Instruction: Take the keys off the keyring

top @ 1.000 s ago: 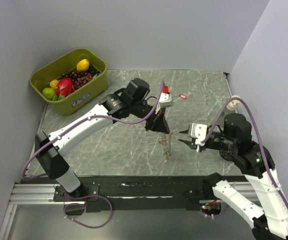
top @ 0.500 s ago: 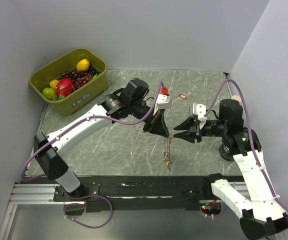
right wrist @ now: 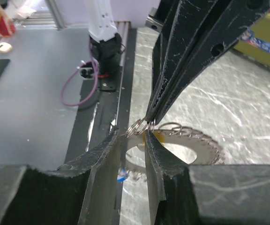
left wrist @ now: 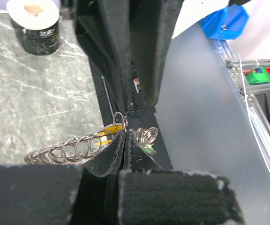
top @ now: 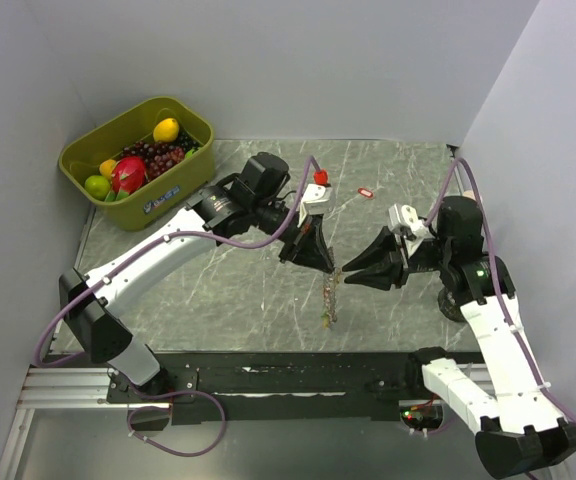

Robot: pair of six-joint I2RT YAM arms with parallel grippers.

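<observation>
The keyring [top: 330,300], a silvery loop of linked rings, hangs above the table from my left gripper [top: 328,266], which is shut on one ring at its top. In the left wrist view the pinched ring sits at that gripper's [left wrist: 125,133] tips, with a yellow key [left wrist: 108,131] and a green key [left wrist: 147,149] beside it. My right gripper [top: 348,270] faces it from the right, open. In the right wrist view, my right gripper [right wrist: 132,138] has a narrow gap at the topmost rings [right wrist: 142,125]. A yellow key [right wrist: 156,136] and a blue key [right wrist: 122,176] hang lower. One red key [top: 366,192] lies on the table behind.
A green bin [top: 183,185] of toy fruit stands at the back left. A dark roll of tape [left wrist: 34,23] stands on the marble near my right arm's elbow. The black front rail [top: 268,370] runs below the hanging chain.
My right gripper has swung left and up to the top of the chain, and its jaws have narrowed a little. The left gripper rose slightly with the keyring.
</observation>
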